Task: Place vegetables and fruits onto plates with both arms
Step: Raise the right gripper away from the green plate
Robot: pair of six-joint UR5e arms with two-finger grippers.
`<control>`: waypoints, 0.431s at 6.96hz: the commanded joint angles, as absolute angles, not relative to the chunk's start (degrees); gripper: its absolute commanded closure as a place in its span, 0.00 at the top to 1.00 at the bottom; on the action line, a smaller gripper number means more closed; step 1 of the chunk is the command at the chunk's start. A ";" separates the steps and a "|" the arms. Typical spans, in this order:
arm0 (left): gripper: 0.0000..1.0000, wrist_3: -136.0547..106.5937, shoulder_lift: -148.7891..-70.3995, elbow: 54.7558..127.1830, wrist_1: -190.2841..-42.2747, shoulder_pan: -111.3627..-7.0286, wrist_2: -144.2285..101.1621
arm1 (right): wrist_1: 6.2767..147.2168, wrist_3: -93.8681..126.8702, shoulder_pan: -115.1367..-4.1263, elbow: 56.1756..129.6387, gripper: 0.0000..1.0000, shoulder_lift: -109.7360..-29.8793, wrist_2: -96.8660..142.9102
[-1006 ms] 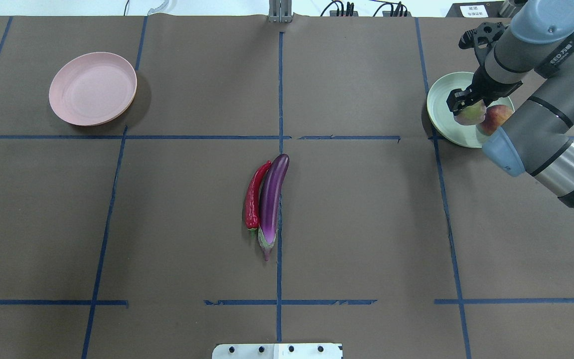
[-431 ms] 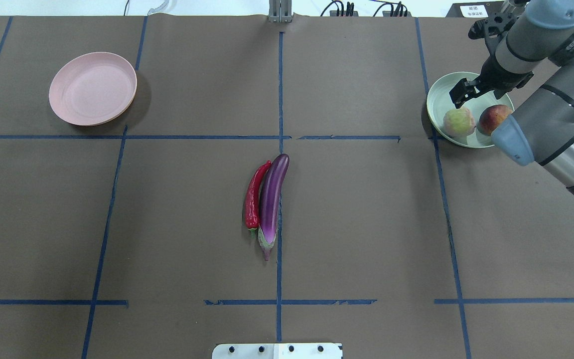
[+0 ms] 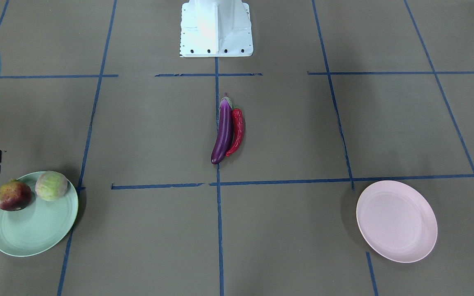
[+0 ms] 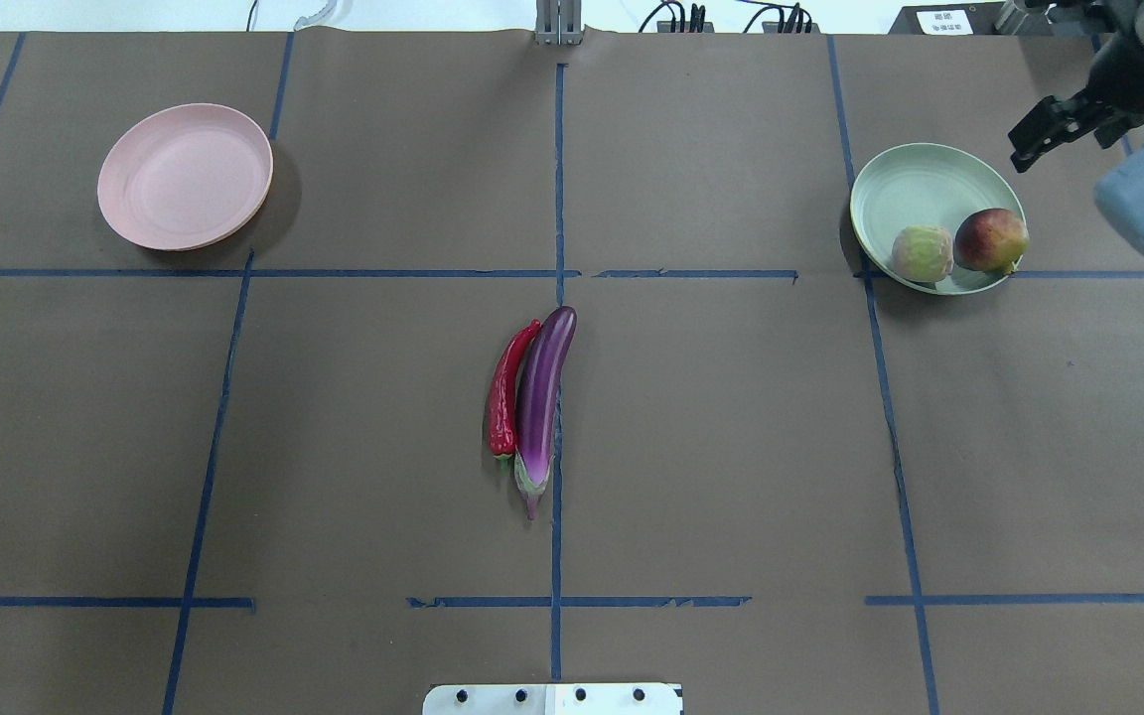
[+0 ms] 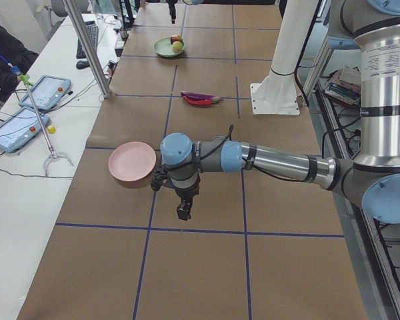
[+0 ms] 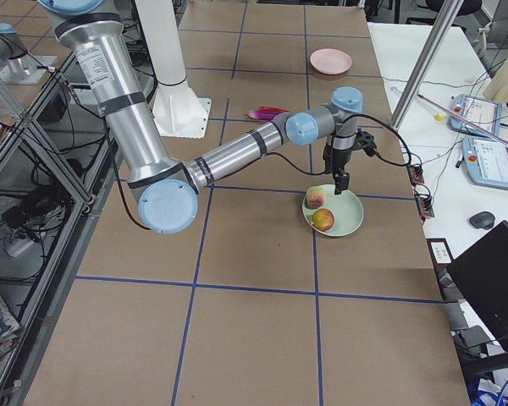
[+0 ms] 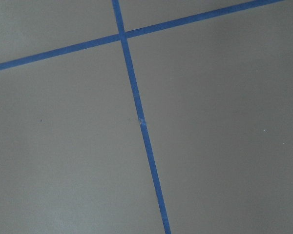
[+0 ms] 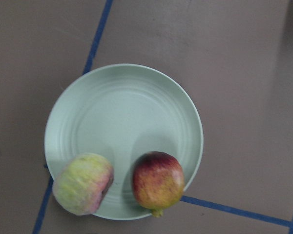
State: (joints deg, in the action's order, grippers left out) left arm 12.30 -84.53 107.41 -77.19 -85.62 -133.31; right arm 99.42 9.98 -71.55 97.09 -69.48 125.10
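Observation:
The purple eggplant [image 4: 540, 407] and the red chili pepper [image 4: 504, 397] lie side by side, touching, at the table's centre [image 3: 222, 133]. The mint green plate [image 4: 915, 184] at the right holds the peach-like fruit [image 4: 922, 253] and the pomegranate-like fruit [image 4: 991, 239], seen close in the right wrist view [image 8: 83, 184] [image 8: 157, 180]. The pink plate [image 4: 185, 177] at the far left is empty. My right gripper [image 4: 1029, 139] is open and empty, raised beyond the green plate's right rim. My left gripper [image 5: 182, 212] hangs near the pink plate [image 5: 132, 162]; I cannot tell if it is open.
The white base block [image 3: 216, 28] stands at the robot's edge of the table. Blue tape lines cross the brown table cover [image 7: 136, 112]. An operator's bench with tablets [image 5: 43, 93] runs along the far side.
My right gripper has let go of the peach-like fruit on the green plate, then risen and drawn back to the right. The fruit now rests beside the pomegranate-like fruit.

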 commanded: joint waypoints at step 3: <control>1.00 12.04 -90.17 110.22 -83.30 -84.99 -133.50 | 102.83 -12.39 -88.22 99.66 1.00 -90.30 134.47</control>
State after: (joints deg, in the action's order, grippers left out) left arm 12.09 -89.29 110.26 -80.63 -85.13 -133.25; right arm 102.88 -9.17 -84.34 99.12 -83.67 133.62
